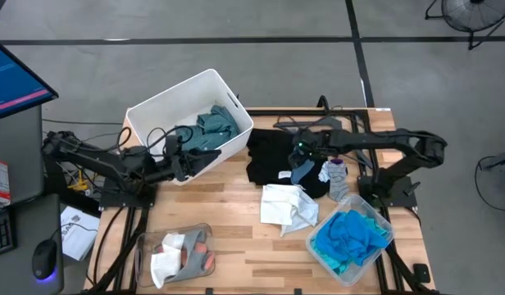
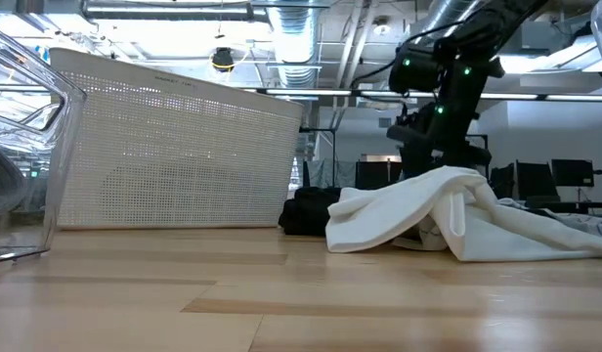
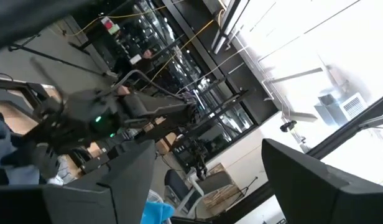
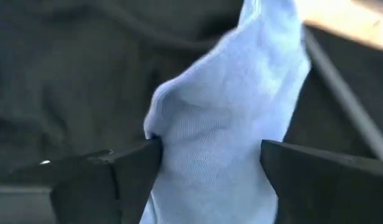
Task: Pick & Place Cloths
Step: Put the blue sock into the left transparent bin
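Observation:
A pale blue cloth (image 4: 229, 112) lies on a black cloth (image 1: 273, 156) at the table's far middle. My right gripper (image 4: 210, 168) comes down on it from above, open, one finger on each side. A grey cloth (image 1: 338, 176) lies just to the right, and a crumpled white cloth (image 1: 287, 205) lies nearer the front. A dark teal cloth (image 1: 213, 124) rests inside the white bin (image 1: 154, 111). My left gripper (image 3: 204, 186) hangs open and empty at the bin's near wall, pointing slightly upward toward the right arm. In the low view the right gripper shows above and behind the white cloth (image 2: 448, 210). My right gripper straddles the pale blue cloth from above, slanting down, with the cloth's raised fold (image 4: 179, 106) between the open fingers. One fingertip (image 4: 145, 158) stands at the cloth's edge; I cannot tell whether it touches. The cloth lies on the black cloth.
A clear tub (image 1: 382, 215) at the front right holds a turquoise cloth (image 1: 347, 238). Another clear tub (image 1: 150, 238) at the front left holds white and grey-orange cloths. Bare wood shows along the front middle. A monitor, keyboard and mouse sit off the table's left.

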Available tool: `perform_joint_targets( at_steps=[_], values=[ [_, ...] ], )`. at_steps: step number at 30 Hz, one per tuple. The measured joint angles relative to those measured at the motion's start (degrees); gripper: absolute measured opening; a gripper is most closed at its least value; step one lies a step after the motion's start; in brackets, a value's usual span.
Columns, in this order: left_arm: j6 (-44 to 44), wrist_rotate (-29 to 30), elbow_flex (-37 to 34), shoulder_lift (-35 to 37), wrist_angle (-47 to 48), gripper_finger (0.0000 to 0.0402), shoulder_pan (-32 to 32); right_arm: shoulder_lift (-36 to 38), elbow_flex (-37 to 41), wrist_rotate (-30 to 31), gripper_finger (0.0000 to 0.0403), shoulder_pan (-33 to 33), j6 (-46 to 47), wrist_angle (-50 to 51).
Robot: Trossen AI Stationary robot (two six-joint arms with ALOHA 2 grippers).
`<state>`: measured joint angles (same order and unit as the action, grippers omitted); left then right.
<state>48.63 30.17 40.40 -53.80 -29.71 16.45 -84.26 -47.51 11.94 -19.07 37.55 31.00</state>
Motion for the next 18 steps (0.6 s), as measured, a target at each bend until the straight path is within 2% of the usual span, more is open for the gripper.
perform_joint_targets(
  at_steps=[3, 5, 7, 8, 9, 13, 18],
  values=[
    [0.0, 0.0, 0.0, 0.0, 0.0, 0.0275, 0.0, -2.1, 0.0, -0.3, 0.0224, 1.0, 1.4, 0.0],
    [0.0, 0.0, 0.0, 0.0, 0.0, 0.0274, 0.0, -2.3, -0.1, -0.5, 0.0157, 1.7, 2.0, 0.0],
    [0.0, 0.0, 0.0, 0.0, 0.0, 0.0273, 0.0, -1.9, -0.1, -1.1, 0.0068, 2.1, 2.0, 0.1],
    [0.0, 0.0, 0.0, 0.0, 0.0, 0.0273, 0.0, -1.2, -0.1, -1.4, 0.0036, 2.2, 1.7, 0.3],
    [-0.1, 0.0, 0.0, 0.0, 0.1, 0.0273, 0.0, -0.2, -0.1, -1.5, 0.0023, 2.4, 1.7, 0.4],
    [-3.9, 0.0, 0.0, 0.0, 0.2, 0.0273, 0.0, 4.7, -3.3, -1.8, 0.0019, 2.7, 2.4, 5.1],
    [-10.7, -1.0, 0.0, 0.0, 0.1, 0.0275, -1.7, 12.1, -10.9, -1.9, 0.0012, 4.2, 1.6, 10.0]
  ],
)
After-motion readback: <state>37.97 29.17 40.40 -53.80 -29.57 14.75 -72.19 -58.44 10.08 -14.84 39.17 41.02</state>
